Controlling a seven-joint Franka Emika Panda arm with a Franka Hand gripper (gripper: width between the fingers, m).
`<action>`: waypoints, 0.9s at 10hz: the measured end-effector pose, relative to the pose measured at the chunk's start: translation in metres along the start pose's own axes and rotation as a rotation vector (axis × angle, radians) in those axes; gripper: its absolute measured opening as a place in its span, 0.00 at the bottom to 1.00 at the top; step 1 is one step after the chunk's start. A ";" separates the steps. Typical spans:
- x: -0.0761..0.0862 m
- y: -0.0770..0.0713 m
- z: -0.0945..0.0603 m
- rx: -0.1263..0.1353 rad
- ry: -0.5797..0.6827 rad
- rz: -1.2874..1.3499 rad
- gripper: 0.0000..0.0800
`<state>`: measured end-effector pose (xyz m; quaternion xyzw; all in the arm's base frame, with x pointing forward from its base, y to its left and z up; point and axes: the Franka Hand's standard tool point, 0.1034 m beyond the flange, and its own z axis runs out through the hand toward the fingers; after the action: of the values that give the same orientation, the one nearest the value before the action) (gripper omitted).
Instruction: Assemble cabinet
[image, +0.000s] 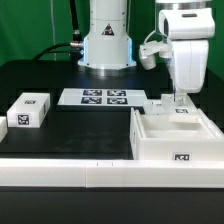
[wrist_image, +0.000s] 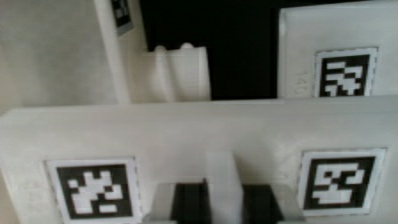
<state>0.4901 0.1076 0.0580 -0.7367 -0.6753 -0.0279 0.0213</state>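
the cabinet (image: 175, 137) sat at the counter's (image: 75, 145) near edge, right under the fingers (image: 178, 99), which were nearly pressed together at its back wall; whether they pinched it could not be told. the marker board (image: 103, 97) lay beyond, a small block (image: 28, 110) well apart.

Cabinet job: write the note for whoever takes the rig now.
Gripper: shut, low over the cabinet at the exterior view's right; the pictures don't settle whether it grips a part.
Cabinet: open white box at the table's front edge, tag on its front wall.
Small tagged block: loose, at the exterior view's left.
Marker board: in the middle.
Done: cannot tell.
Left: the loose block is not yet on the cabinet.
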 end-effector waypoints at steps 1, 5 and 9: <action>0.000 0.000 0.000 0.000 0.000 0.000 0.09; 0.004 0.034 -0.001 -0.028 0.020 -0.004 0.09; 0.004 0.070 -0.001 -0.052 0.037 0.006 0.09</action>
<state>0.5606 0.1053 0.0598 -0.7385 -0.6715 -0.0590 0.0148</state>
